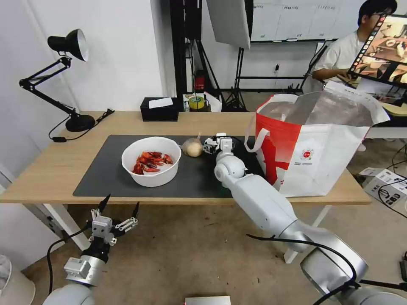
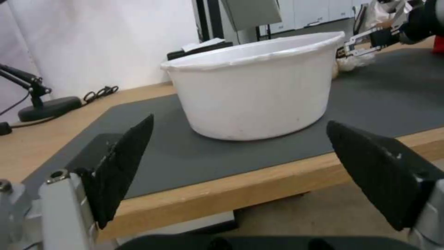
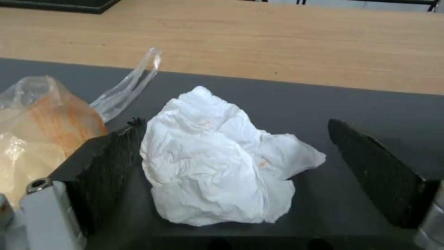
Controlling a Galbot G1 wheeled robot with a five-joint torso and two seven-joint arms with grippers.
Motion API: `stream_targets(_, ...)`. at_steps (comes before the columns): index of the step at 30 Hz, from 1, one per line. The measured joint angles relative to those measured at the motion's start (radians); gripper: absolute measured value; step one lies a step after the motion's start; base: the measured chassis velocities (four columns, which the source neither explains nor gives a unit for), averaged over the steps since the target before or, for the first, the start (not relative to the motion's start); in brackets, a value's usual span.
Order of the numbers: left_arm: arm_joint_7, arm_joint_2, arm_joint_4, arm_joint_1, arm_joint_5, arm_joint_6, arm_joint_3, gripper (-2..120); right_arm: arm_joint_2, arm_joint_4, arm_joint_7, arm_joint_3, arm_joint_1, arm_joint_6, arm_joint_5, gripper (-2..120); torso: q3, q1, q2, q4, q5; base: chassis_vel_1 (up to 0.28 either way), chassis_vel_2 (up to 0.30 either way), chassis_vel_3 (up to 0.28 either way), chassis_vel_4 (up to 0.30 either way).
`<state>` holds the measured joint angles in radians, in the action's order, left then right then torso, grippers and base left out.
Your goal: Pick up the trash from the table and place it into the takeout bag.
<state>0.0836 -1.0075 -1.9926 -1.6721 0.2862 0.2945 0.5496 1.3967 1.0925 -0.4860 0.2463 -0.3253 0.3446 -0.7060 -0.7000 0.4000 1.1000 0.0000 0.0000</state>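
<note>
— On the dark grey mat, what is seen between the right gripper's fingers?
— A crumpled white tissue, faintly orange-stained, is straddled by the spread fingers; one pad is touching it, the other is held apart.
— And beside it?
— A tan knotted bag is lying close by, then the white bowl of red shells. The takeout bag is stood open on the table. The left gripper is held wide open near the front table edge.

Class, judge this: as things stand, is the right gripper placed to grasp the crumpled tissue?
Probably yes: the open right gripper brackets the crumpled tissue on the mat, nothing between; the knotted bag lies outside one finger.
</note>
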Motion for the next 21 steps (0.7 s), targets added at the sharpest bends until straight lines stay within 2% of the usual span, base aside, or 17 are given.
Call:
stream_targets(13, 0.001, -0.003, -0.002, -0.002, -0.004, 0.0, -0.015, 100, -0.037, 0.015, 0.012, 0.005, 0.009, 0.057, -0.027, 100, 0.0, 0.0, 0.0, -0.0001, 0.0, 0.0, 0.0, 0.0, 0.0)
stream_targets(21, 0.003, -0.001, -0.001, 0.007, -0.004, -0.003, -0.026, 100, -0.037, 0.001, 0.042, 0.005, 0.012, 0.061, -0.034, 100, 0.0, 0.0, 0.0, 0.0, 0.0, 0.0, 0.0, 0.0, 0.0)
